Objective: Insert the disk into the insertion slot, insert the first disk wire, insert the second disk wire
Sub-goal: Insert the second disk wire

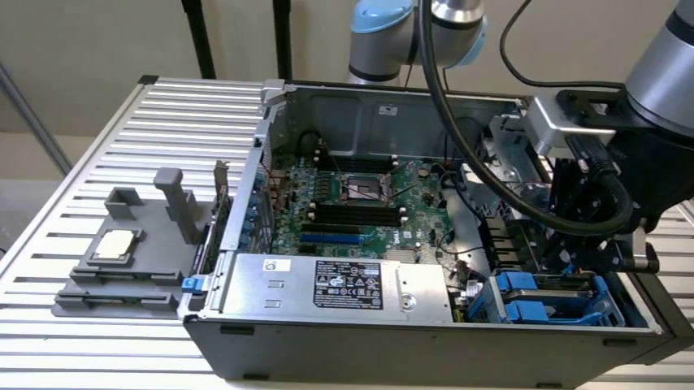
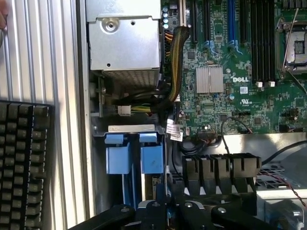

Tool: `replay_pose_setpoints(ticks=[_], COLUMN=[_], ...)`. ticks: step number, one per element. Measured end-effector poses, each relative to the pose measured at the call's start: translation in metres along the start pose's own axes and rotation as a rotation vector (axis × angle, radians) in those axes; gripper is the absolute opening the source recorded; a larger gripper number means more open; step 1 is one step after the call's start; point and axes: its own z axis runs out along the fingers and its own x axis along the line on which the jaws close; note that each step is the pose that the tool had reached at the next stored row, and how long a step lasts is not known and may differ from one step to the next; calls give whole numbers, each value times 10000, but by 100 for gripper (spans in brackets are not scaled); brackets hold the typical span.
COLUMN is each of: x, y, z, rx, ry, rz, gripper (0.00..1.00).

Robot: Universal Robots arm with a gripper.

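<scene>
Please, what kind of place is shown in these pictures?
Most likely a robotics lab or test bench for computer assembly, not an office. An open desktop computer case lies on a slatted metal table, a robot arm reaches over it, and a grey fixture beside the case holds a chip.

insertion slot in case, power supply to exterior view's left, motherboard behind

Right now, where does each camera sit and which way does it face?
Exterior view: off the arm, raised, looking down into the open computer case; the arm enters at the exterior view's right.
Wrist view: on the wrist, looking down at the insertion slot; the hand shows.
Shared: insertion slot, motherboard, silver power supply.
</scene>
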Motion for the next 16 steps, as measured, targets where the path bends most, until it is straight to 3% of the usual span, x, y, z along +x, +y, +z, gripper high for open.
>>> replay_pose_setpoints(ticks=[7,16], x=[97,113], y=[-9,-9], z=[41,93], rx=[-3,-7], ry=[-50,-111], rz=[2,4], gripper=[16,16])
